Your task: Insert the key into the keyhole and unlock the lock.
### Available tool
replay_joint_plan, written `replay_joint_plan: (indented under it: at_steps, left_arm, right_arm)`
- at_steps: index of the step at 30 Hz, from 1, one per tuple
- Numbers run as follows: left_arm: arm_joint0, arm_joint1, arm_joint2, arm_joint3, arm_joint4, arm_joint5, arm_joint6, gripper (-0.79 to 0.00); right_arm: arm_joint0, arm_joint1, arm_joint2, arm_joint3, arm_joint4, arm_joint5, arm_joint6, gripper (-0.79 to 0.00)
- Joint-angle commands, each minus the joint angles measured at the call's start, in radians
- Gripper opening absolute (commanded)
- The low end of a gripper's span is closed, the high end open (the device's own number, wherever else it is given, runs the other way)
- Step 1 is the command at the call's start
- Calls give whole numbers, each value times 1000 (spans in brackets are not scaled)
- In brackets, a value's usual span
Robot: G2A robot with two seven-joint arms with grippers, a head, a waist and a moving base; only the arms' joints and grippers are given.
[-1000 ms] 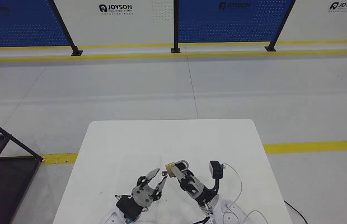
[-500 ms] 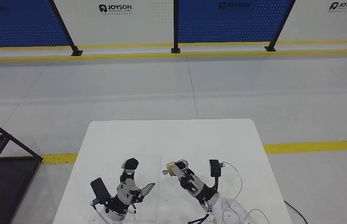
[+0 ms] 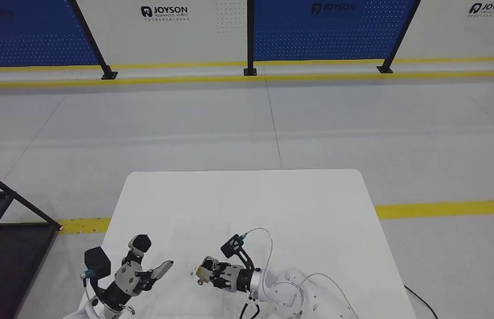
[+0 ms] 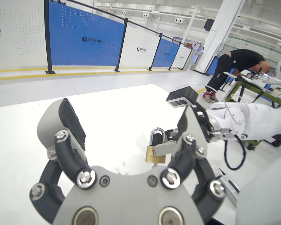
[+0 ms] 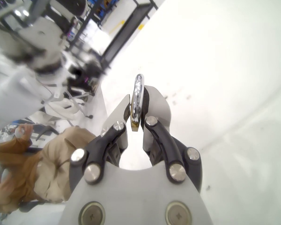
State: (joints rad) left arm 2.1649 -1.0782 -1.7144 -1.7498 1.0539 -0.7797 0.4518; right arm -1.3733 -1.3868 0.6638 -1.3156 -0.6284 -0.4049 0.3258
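Observation:
My right gripper [image 5: 137, 105] is shut on a brass padlock [image 5: 134, 121] with a silver shackle [image 5: 138, 90], holding it just above the white table [image 3: 311, 207]. From above, the right gripper [image 3: 209, 274] and padlock [image 3: 202, 274] are near the table's front edge, left of centre. In the left wrist view the padlock [image 4: 154, 156] hangs upright in the right gripper [image 4: 165, 146]. A small metal stub shows under its body; I cannot tell whether it is the key. My left gripper [image 4: 128, 122] stands open and holds nothing, a short way left of the lock [image 3: 157, 271].
A black rack [image 3: 16, 209] stands off the table's left side. A thin cable [image 3: 267, 239] loops from the right arm over the table. The far half of the table is bare white surface.
The left gripper has drawn back from the padlock to the table's front left. The right gripper has carried the padlock leftward and nearer the front edge.

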Motion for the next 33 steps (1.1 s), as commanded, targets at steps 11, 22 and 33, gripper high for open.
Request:
replay_joint_plan:
  at_steps: [11,22,33]
  left_arm:
    - [-4,-1,5,3,-4,10,-16,0]
    - [-4,-1,5,3,-4,10,-16,0]
    - [-4,-1,5,3,-4,10,-16,0]
  right_arm:
    - [85,-56,-98,119,-15,82,-21,0]
    - [-1,-12,-17,5,-164,46,-250,0]
    - [-328,114,266,-314,-449,-155,-720,0]
